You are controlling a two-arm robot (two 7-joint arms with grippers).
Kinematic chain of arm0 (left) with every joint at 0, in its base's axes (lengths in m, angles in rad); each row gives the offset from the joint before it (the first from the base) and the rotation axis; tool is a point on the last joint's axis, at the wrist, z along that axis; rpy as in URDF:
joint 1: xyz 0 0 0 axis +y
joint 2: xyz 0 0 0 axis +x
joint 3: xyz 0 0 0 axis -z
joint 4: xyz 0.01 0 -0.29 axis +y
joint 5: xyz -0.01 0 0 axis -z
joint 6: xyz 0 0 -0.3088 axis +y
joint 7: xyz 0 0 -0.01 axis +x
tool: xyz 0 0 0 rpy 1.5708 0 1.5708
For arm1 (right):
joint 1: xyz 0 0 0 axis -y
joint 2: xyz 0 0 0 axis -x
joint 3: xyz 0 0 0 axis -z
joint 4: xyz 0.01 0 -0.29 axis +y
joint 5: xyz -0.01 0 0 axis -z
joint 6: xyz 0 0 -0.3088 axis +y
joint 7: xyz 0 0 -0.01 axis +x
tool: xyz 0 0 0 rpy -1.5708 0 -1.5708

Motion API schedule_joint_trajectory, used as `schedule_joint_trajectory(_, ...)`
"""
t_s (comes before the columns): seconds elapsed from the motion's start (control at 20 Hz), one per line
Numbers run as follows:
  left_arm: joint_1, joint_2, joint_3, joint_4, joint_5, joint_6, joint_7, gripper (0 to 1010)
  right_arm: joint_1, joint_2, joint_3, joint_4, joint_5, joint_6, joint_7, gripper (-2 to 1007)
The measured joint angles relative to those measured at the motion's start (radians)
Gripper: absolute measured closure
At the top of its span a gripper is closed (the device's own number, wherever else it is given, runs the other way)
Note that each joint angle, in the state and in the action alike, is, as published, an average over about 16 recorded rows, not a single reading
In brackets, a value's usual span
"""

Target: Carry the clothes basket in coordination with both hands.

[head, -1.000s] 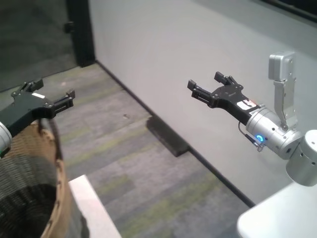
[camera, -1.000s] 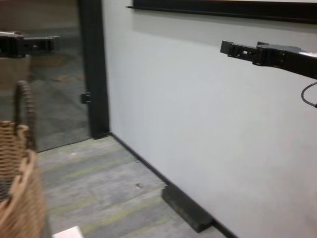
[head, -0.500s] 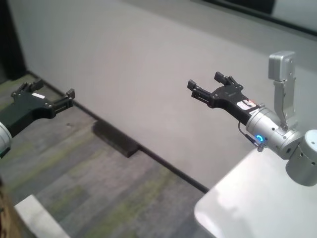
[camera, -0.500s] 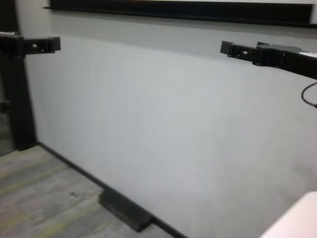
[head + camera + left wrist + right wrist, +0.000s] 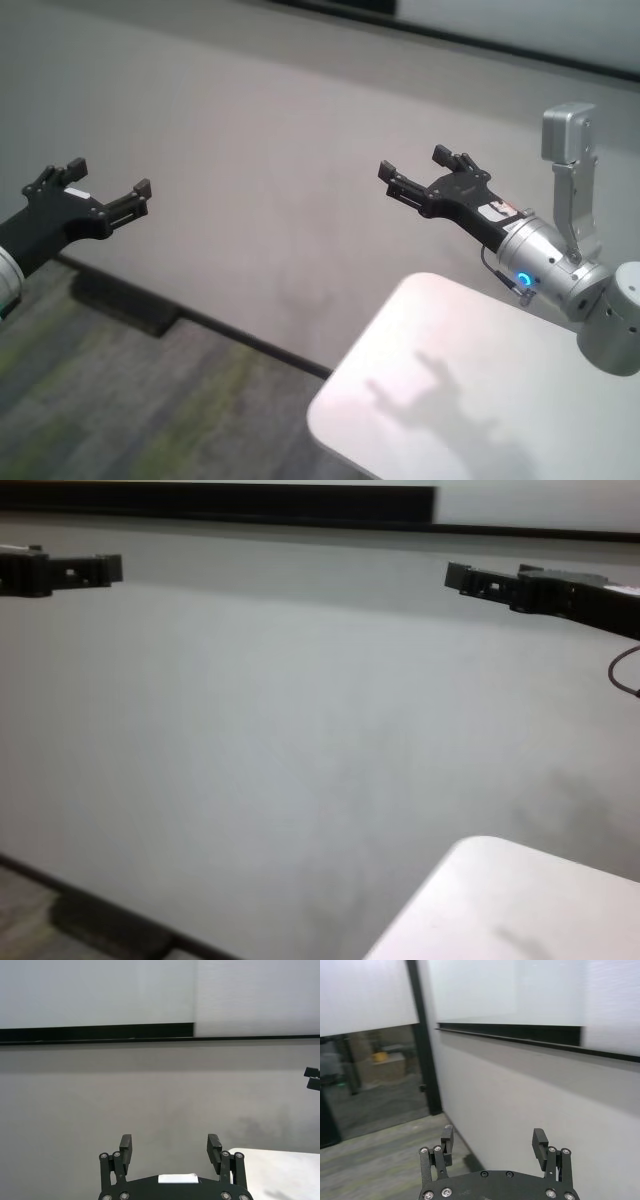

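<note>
Head view: the left black flat-fingered gripper [image 5: 105, 190] at nine o'clock and the right black flat-fingered gripper [image 5: 425, 170] at two o'clock are both open and empty. Chest view: a grey wall [image 5: 300, 730] and a white round-cornered table [image 5: 520, 910] at five o'clock. The basket is not in sight. It is likely light but stiff, best held by its loop handles.

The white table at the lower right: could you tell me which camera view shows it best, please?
The head view shows the white table best: its rounded corner and a broad stretch of its top, beneath the open right gripper. The chest view shows only the corner from low down; the left wrist view catches a sliver; the right wrist view shows none.
</note>
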Motion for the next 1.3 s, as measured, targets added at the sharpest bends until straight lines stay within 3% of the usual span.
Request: schedule_joint_trajectory(1.3,0.0,0.0,0.0,0.0,0.0,0.0,0.0,10,0.0,0.0,0.0,0.0,0.0,0.0,0.0,0)
